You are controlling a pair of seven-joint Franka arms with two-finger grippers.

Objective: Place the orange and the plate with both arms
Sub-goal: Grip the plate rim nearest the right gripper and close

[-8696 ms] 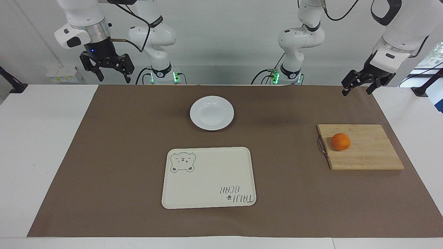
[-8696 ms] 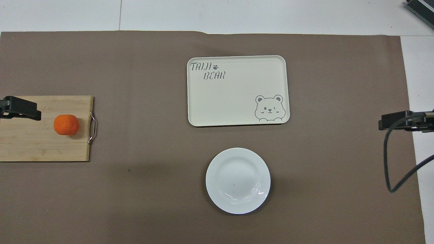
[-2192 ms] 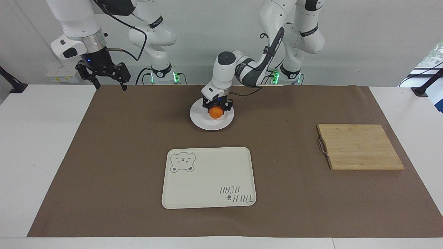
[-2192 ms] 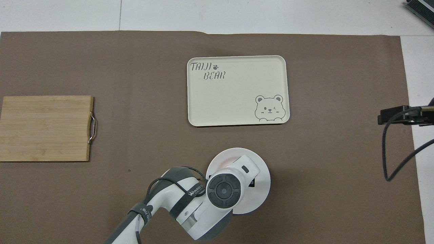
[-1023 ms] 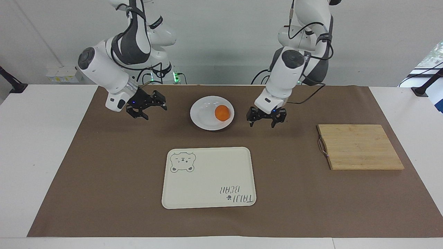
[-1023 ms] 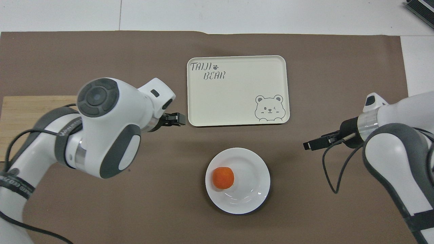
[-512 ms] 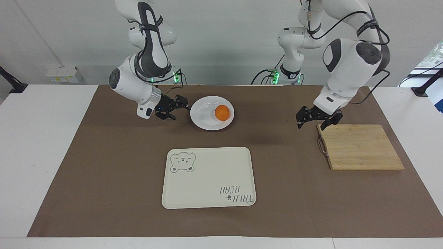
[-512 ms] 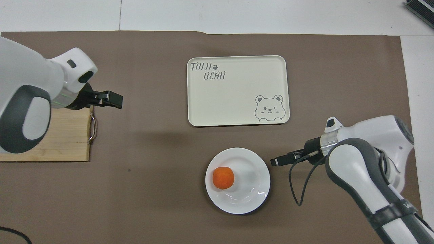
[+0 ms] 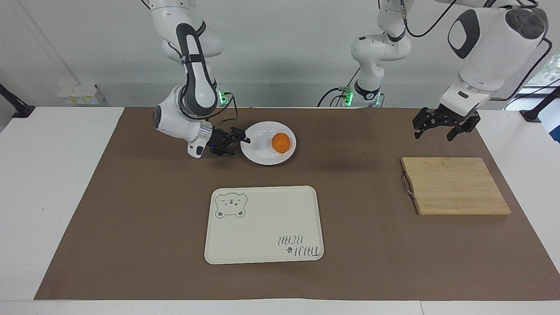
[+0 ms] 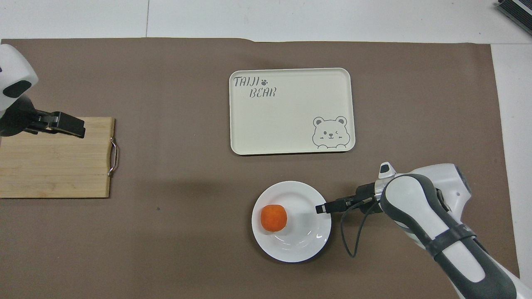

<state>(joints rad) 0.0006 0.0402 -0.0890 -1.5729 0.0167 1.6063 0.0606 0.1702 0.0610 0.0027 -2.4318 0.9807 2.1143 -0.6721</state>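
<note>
Risk sits mostly with the orange [image 9: 280,142]: it lies loose in the plate [image 9: 258,154], off-centre toward the left arm's end of the table, and a round fruit on a shallow, glossy dish would likely roll if the rim is tipped or jerked during a lift. A pinch on only the thin edge could also slip, or scoot the plate across the brown mat [image 9: 131,210] rather than raise it.

At the plate's rim on the side toward the right arm's end is the right gripper [image 9: 238,141], its tips low and at the edge — whether they already touch the rim I cannot tell, but its fingers are spread wide open. The orange lies across the dish from it, well clear of the tips.

Up in the air, the left gripper [image 9: 441,124] hangs over the wooden cutting board [image 9: 455,186], fingers spread and holding nothing; that arm is still drawing back toward its own end. Farther from the robots than the plate lies the cream bear-print tray [image 9: 264,225], bare — probably the plate's destination.
</note>
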